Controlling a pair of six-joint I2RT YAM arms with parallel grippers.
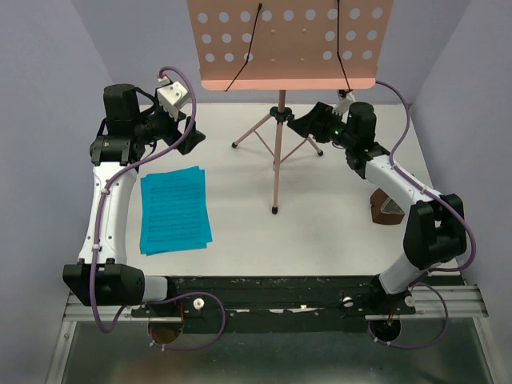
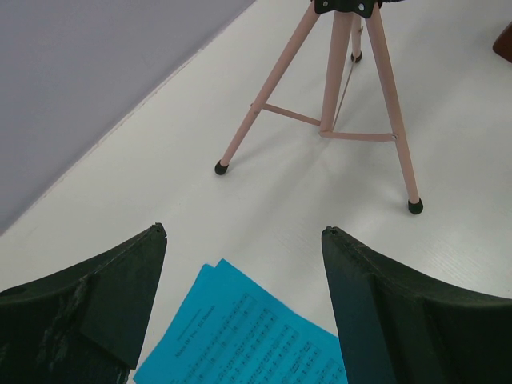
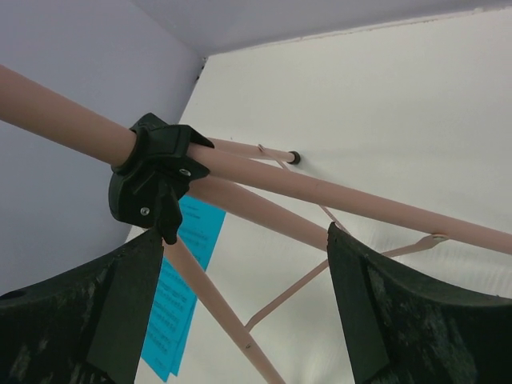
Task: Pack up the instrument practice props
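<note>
The salmon-pink music stand (image 1: pixel 278 152) stands upright at the back centre, its hole-dotted desk (image 1: pixel 288 44) on top. The blue music sheets (image 1: pixel 174 210) lie flat on the table at left; they also show in the left wrist view (image 2: pixel 248 336). The brown metronome (image 1: pixel 386 210) sits at right, partly behind my right arm. My left gripper (image 1: pixel 194 138) is open and empty, above the sheets' far end, left of the tripod legs (image 2: pixel 320 128). My right gripper (image 1: pixel 302 124) is open beside the stand's black leg collar (image 3: pixel 152 172), holding nothing.
Grey walls close in the table (image 1: pixel 320 232) on the left, back and right. The stand's three legs spread over the back middle of the table. A black rail (image 1: pixel 272 292) runs along the near edge.
</note>
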